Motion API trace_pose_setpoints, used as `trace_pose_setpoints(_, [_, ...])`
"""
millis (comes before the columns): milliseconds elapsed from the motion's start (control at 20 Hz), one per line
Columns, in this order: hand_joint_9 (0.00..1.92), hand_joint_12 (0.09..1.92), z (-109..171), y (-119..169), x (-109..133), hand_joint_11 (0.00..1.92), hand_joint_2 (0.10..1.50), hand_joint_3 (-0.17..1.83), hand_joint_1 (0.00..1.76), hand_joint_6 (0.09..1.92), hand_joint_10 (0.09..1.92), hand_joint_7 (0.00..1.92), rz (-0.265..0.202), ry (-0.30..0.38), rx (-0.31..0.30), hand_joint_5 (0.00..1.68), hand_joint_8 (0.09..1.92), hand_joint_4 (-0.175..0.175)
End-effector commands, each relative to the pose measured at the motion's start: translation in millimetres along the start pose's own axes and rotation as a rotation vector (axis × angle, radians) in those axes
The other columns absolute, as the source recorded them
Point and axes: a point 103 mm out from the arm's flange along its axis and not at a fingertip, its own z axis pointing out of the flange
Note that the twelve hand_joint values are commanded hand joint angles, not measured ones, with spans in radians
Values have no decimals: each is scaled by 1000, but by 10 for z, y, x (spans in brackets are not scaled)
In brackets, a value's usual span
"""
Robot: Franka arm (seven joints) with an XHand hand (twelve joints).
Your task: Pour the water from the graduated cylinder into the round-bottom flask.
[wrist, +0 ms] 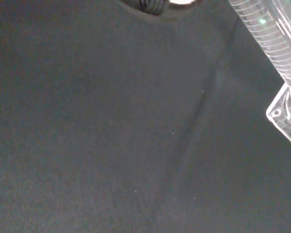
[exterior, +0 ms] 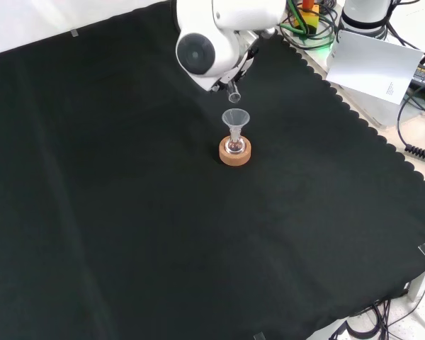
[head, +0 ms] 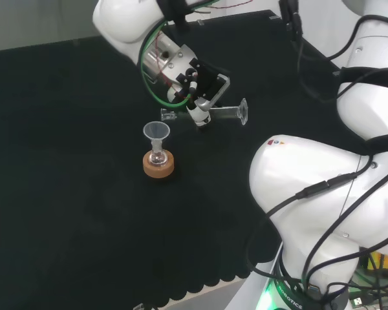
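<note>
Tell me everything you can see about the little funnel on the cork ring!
The funnel is clear, like glass or plastic, with a wide round cup on top and a thin stem going straight down. It stands upright in the neck of a small round flask, which sits on a brown cork ring on the black cloth. The mouth of the tipped graduated cylinder hangs close above it, apparently not touching.

Across the lower and left parts of the front view we see bare black cloth point(exterior: 127, 234), so passage there is free. Near the upper centre, the round-bottom flask point(exterior: 234, 147) on its cork ring point(exterior: 234, 154) carries a funnel point(exterior: 235, 118), the one standing obstacle. Just above it the tilted graduated cylinder point(head: 220, 114) and the hand point(head: 197, 87) crowd the space over the funnel. In the head view, the arm's white links point(head: 310, 187) block the right side.
</note>
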Motion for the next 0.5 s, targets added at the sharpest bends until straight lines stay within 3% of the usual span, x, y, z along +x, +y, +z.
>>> trace_pose_setpoints(50, [1535,788,72,-77,-56,1222,1079,1,1276,902,87,1082,-109,184,-169,1036,881,-175])
trace_pose_setpoints(150, [1534,788,109,-103,-102,1222,1079,1,1275,903,87,1082,-132,259,-233,1036,882,-175])
trace_pose_setpoints(500, [1532,789,209,-129,-198,1222,1080,1,1275,905,87,1080,-174,393,-336,1034,885,-175])
